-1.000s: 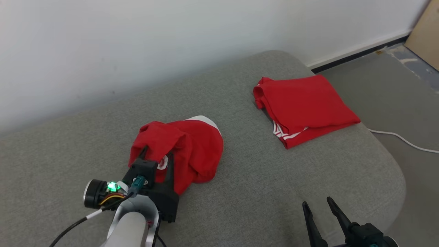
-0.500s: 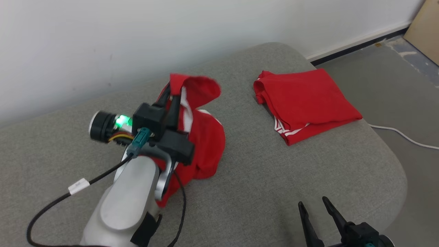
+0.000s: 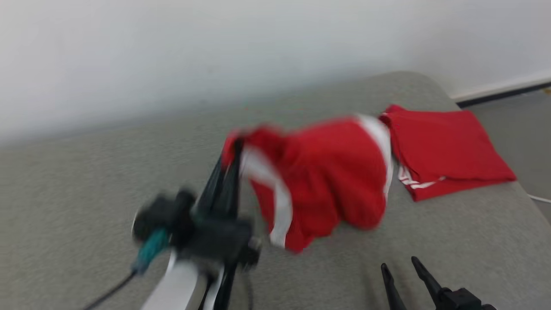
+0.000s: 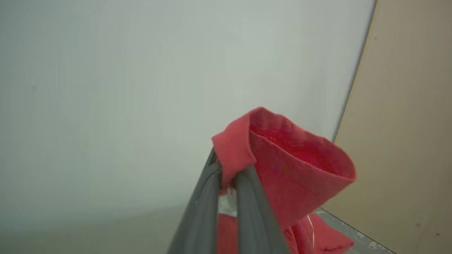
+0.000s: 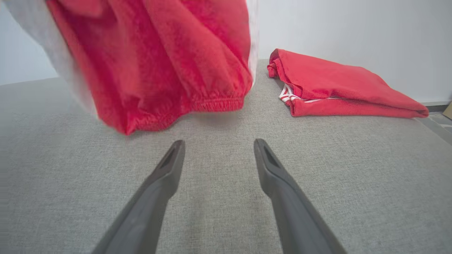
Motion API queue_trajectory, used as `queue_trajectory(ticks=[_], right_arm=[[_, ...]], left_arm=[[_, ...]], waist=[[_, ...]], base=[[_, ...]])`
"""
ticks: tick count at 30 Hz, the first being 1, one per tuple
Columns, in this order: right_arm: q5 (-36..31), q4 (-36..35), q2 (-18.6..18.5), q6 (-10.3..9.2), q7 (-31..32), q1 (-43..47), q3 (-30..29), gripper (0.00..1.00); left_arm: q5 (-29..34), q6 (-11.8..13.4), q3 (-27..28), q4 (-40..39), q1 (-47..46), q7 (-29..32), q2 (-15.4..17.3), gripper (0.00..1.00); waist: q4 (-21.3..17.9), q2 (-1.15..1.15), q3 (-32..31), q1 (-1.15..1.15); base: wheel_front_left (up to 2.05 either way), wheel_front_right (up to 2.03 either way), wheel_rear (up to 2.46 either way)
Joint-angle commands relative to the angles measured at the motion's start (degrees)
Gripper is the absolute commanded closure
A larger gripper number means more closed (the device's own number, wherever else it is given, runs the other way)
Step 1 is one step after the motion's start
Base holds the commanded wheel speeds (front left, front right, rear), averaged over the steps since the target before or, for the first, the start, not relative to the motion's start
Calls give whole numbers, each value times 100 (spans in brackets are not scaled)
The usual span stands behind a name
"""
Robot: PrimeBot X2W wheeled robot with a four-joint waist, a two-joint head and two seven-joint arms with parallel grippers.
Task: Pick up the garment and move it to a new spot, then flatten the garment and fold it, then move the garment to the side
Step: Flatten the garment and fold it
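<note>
Pinching one garment (image 3: 331, 181), left claw (image 3: 234, 146) hovers near one folded garment (image 3: 447, 150); right claw (image 3: 398, 263) spread.

Red garment (image 3: 327, 172) with white side stripes and an elastic-gathered hem. Held up off the grey upholstered seat (image 5: 353, 176), bunched and drooping, blurred in the head view. Pinched at one rolled red edge between the closed fingers (image 4: 249, 208) of the left gripper (image 4: 227, 173), a bit of white showing between them just below the pinch. Hangs from that edge as a loose pouch, cloth cupping open above the grip in the left wrist view. Lowest folds close over the seat; touching or just clear, impossible to tell. Near a second red garment (image 3: 447, 150), folded flat on the same seat, on the robot's right.
</note>
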Motion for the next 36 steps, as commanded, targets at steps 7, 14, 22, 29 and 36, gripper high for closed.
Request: queue_trajectory(ticks=[7,14,22,29,36], right_arm=[[46,-41,18,-12,47,92,149,0],[42,-61,35,-12,50,120,112,0],[45,-43,54,-12,40,96,100,0],[8,-44,74,-12,21,-21,112,0],[-29,-109,67,-12,21,-224,203,0]], left_arm=[[-546,-71,49,585,2009,60,421,100],[-1328,-817,-250,579,2764,925,604,0],[-2329,-1059,395,-739,2895,1457,1257,0],[-1774,-669,342,-994,1906,1857,1362,0],[-1216,-375,-222,509,492,2448,825,0]], waist=[[1033,-1,-215,0],[1210,-1,-254,0],[981,-1,-261,0],[611,-1,-145,0],[-20,-1,166,0]], base=[[0,0,0],[0,0,0],[0,0,0],[0,0,0],[0,0,0]])
